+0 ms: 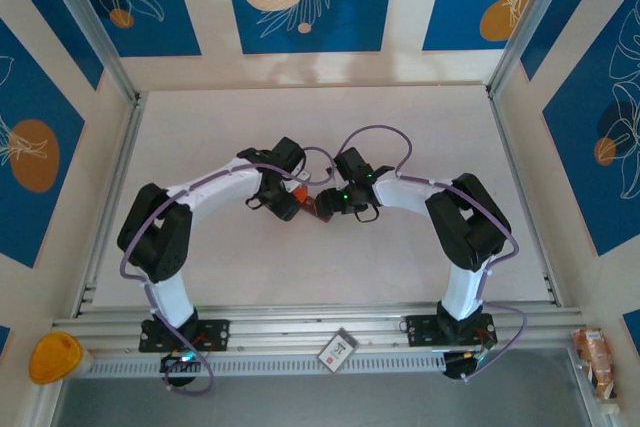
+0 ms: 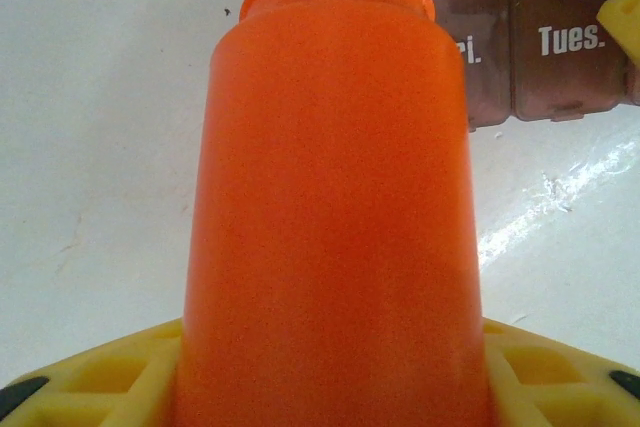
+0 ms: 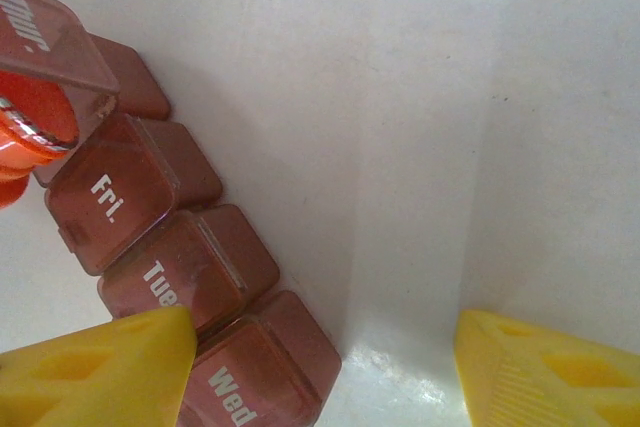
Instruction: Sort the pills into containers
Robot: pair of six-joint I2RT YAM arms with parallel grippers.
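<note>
Just beyond bottle (image 2: 330, 227), containers (image 2: 560, 42); open table (image 2: 100, 147).

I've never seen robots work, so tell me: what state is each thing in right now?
Thur lid: raised open.
Fri lid: shut.
Tues lid: shut.
Wed lid: shut.
bottle: gripped, tipped, mouth by the Thur lid.
left pincer: shut on the bottle.
right pincer: open.
</note>
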